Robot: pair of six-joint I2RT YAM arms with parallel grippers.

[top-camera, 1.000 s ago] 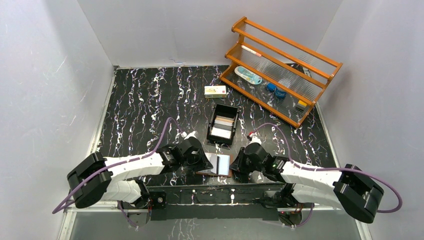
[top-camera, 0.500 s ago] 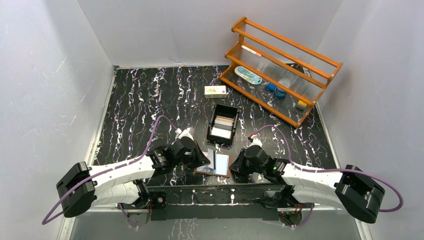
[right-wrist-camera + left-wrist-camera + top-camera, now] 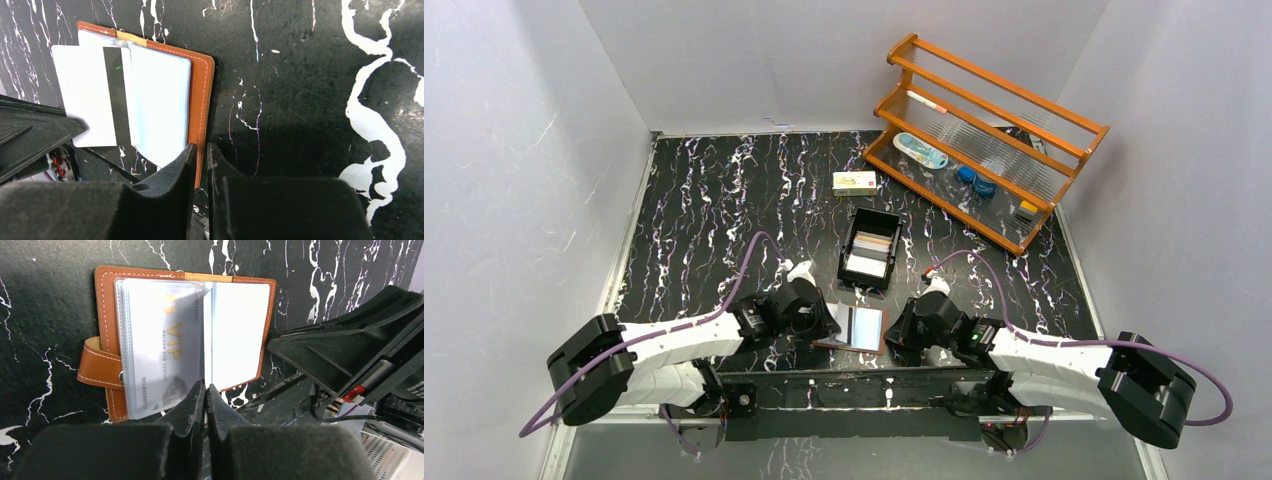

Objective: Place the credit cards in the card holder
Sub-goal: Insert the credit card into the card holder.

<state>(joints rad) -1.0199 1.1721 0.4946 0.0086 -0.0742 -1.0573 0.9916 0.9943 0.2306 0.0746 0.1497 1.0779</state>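
Card holder: the card holder [image 3: 106, 330] lay open on the counter [image 3: 724, 200] near its front edge, between the two arms, with its snap tab [image 3: 95, 367] folded out at one side.
Card in hand: a card [image 3: 160, 350] sat over one half. Its edge faced the left wrist and its magnetic stripe faced the right. We could not tell whether it was bare or already inside a clear pocket leaf.
Left pincer: the left pincer [image 3: 205, 390] was pinched tight on an edge of that card.
Right pincer: the right pincer [image 3: 200, 152] was narrow, astride the holder's leather edge, and seemed to be pinning it.
Step, as we judged: seating the card in a pocket.
Doing it well: we reckoned the holder needed firm pinning. The card had to go in square to the pocket mouth and slide along the pocket, not press down. It should be released only once fully in.
Supply: more credit cards [image 3: 871, 258] lay in the black tray [image 3: 876, 214] just beyond.
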